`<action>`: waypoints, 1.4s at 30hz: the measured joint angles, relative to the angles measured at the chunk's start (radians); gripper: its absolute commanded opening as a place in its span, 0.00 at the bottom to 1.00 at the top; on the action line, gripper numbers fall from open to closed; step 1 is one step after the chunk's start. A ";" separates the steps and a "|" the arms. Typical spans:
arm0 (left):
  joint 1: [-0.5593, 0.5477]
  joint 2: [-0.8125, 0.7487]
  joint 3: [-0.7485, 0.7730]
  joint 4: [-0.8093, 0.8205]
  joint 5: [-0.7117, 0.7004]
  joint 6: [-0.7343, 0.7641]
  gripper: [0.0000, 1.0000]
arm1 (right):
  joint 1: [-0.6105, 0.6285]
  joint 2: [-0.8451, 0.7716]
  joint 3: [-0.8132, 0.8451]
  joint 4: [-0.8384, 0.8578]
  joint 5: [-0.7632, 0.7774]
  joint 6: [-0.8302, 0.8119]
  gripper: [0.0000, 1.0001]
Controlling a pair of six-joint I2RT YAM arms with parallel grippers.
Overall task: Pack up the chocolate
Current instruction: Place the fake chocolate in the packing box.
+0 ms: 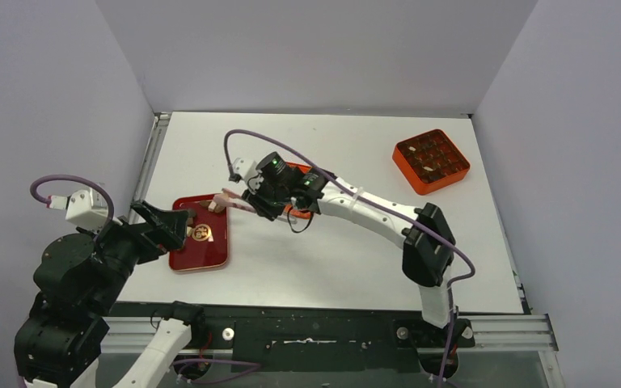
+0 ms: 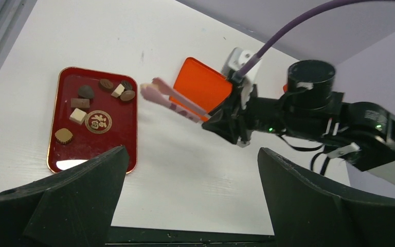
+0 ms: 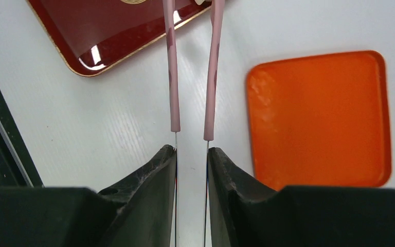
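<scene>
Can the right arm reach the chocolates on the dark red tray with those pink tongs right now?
Probably yes. The right fingers clamp the slim pink tongs, whose tips hang beside the edge of the glossy dark red tray, close to the small brown and cream chocolates. Nothing stands between them.

A white worktop point(image 1: 331, 267) is lying flat inside a three-sided enclosure, its surface showing a faint grain in the wrist views. A pale lilac-grey back wall point(image 1: 315, 48) is rising behind it, while a left wall point(image 1: 40, 97) and a right wall point(image 1: 582, 121) of the same plain colour are closing in the sides. A silvery metal rail point(image 1: 152, 153) is running along the worktop's left edge, and a dark frame point(image 1: 315, 333) is lining its near edge. Soft, even light is casting only weak shadows
</scene>
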 measured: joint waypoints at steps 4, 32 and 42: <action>0.000 -0.018 -0.053 0.015 0.003 -0.001 0.97 | -0.054 -0.087 -0.014 -0.053 0.041 0.043 0.23; -0.011 -0.055 -0.754 0.280 0.193 0.074 0.97 | -0.698 -0.278 0.060 -0.547 0.222 0.238 0.26; -0.017 -0.053 -0.774 0.306 0.208 0.113 0.97 | -0.964 -0.269 0.101 -0.555 0.192 0.270 0.28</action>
